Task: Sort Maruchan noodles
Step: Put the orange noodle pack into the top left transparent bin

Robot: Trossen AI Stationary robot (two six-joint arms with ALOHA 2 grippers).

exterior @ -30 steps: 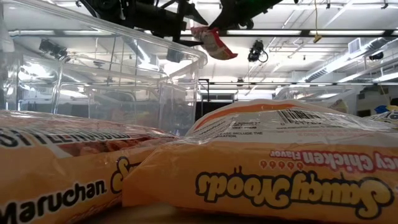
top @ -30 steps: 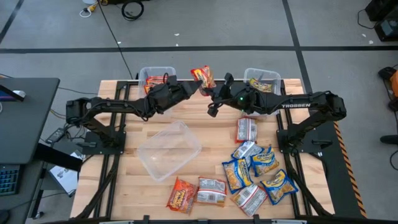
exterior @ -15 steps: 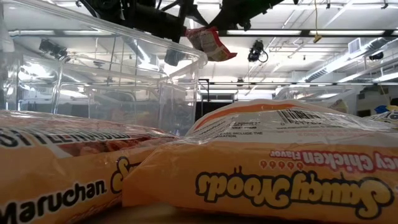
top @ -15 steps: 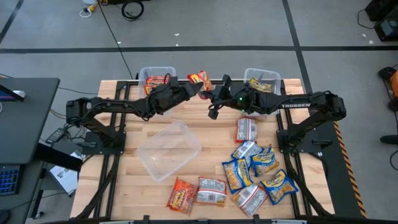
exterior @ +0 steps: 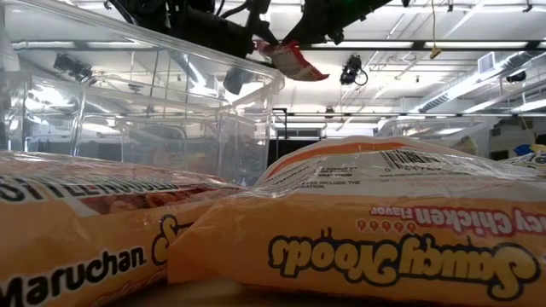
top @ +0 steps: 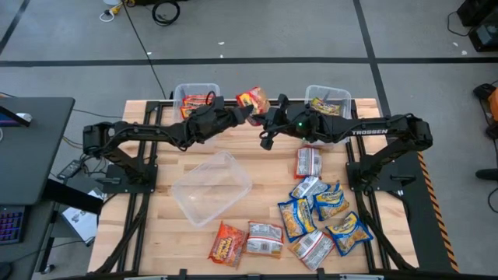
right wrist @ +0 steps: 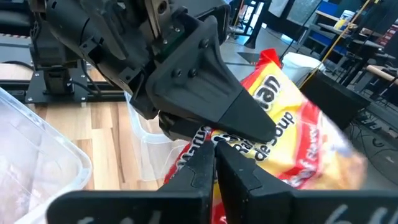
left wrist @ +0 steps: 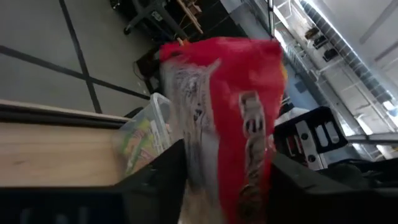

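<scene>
A red-orange Maruchan noodle packet (top: 253, 99) hangs in the air over the table's far middle, between my two grippers. My left gripper (top: 247, 114) reaches it from the table's left and is shut on it; in the left wrist view the packet (left wrist: 227, 118) fills the gap between the fingers. My right gripper (top: 264, 119) comes from the right, shut on the same packet (right wrist: 280, 130). Several more packets (top: 319, 214) lie flat on the near right of the table. My left gripper pinches the packet's near end (left wrist: 202, 177) between its two fingers, coming level from the table's left. The packet stands out beyond the fingertips, clear of the table. My right gripper pinches the packet's crinkled lower edge (right wrist: 200, 142) between its fingertips (right wrist: 202, 167), coming from the table's right. The left gripper's fingers close on the packet just above this spot.
A clear bin (top: 194, 97) with orange packets stands at the far edge left of the grippers, and another (top: 327, 99) with a yellow packet to their right. An empty clear bin (top: 212, 187) lies mid-table. Two packets (top: 245, 239) lie near the front edge.
Both arms have stayed where they were. The packet between them still hangs slanting down in the low view, much as it did a second ago.
</scene>
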